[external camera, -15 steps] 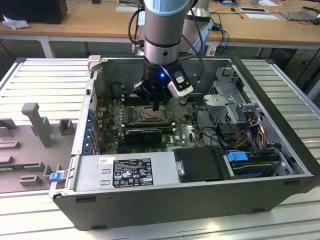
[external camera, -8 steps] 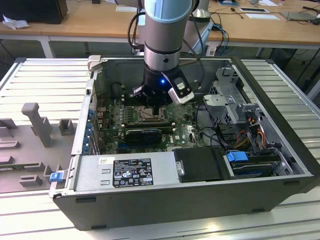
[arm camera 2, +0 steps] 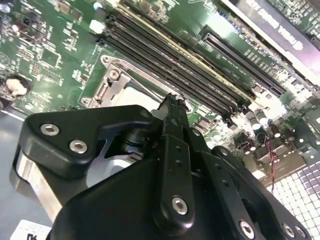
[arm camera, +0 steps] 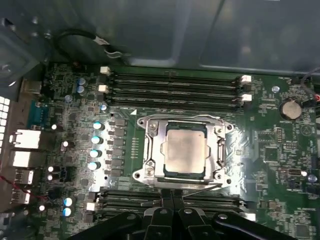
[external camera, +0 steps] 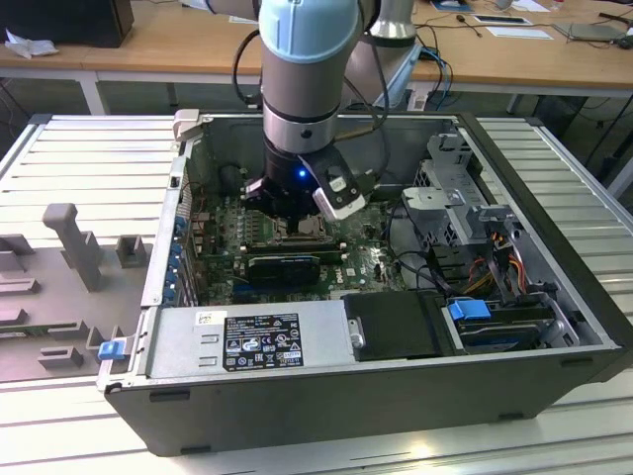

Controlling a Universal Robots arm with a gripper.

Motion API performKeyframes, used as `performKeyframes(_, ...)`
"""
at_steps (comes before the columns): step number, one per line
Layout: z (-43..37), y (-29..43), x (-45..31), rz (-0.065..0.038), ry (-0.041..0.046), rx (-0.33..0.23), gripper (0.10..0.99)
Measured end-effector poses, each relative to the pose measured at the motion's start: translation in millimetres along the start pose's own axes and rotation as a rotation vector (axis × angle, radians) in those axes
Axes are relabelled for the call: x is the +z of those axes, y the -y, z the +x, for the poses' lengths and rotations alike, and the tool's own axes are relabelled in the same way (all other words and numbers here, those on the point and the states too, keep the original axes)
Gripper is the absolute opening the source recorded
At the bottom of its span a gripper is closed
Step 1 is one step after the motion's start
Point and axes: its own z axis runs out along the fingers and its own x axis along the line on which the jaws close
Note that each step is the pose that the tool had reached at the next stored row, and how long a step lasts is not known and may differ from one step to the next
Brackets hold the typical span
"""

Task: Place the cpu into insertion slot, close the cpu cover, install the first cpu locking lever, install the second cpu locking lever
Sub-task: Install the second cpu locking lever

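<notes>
In the first wrist view the cpu, a pale silver square, lies in the insertion slot, which is mostly hidden under it. The shiny cpu cover is folded down flat around the chip. One thin wire lever runs along the cover's side away from the fingers. Another lever slants along the side by my fingertips. My gripper is shut, its tips right at that lever's end. The second wrist view shows the shut gripper over the cover. In the exterior view the gripper is low inside the open computer case.
Long black memory slots flank the socket on both sides. An expansion card, power supply, drive cage and loose cables crowd the case. A grey fixture stands on the table at the exterior view's left.
</notes>
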Motion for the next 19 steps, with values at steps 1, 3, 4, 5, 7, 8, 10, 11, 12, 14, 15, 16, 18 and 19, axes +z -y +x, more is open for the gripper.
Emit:
performKeyframes(1,0.7,0.5,2.5,-0.001,0.0000,0.000,0.106)
performKeyframes(3,1.6,1.2,6.2,-0.001,-0.0001,0.000,0.106)
performKeyframes(4,2.2,1.5,8.1,-0.001,-0.0001,0.000,0.106)
performKeyframes(5,3.2,1.9,10.8,-0.001,-0.0002,-0.001,0.106)
performKeyframes(7,5.8,2.9,16.1,-0.004,-0.0004,-0.002,0.106)
performKeyframes(8,6.3,2.9,16.3,-0.007,-0.0003,-0.002,0.106)
performKeyframes(10,8.8,3.7,16.3,-0.014,0.0003,-0.002,0.106)
performKeyframes(11,10.0,4.1,16.2,-0.015,0.0002,-0.002,0.106)
performKeyframes(12,13.5,5.0,16.0,-0.017,0.0003,-0.003,0.106)
performKeyframes(14,15.8,5.7,16.0,-0.018,0.0002,-0.003,0.106)
performKeyframes(15,16.3,6.0,16.0,-0.018,0.0003,-0.004,0.106)
performKeyframes(16,17.0,6.4,16.0,-0.018,0.0002,-0.004,0.106)
performKeyframes(18,18.6,8.7,17.9,-0.025,0.0002,-0.005,0.106)
performKeyframes(19,18.8,8.9,18.9,-0.028,0.0004,-0.006,0.106)
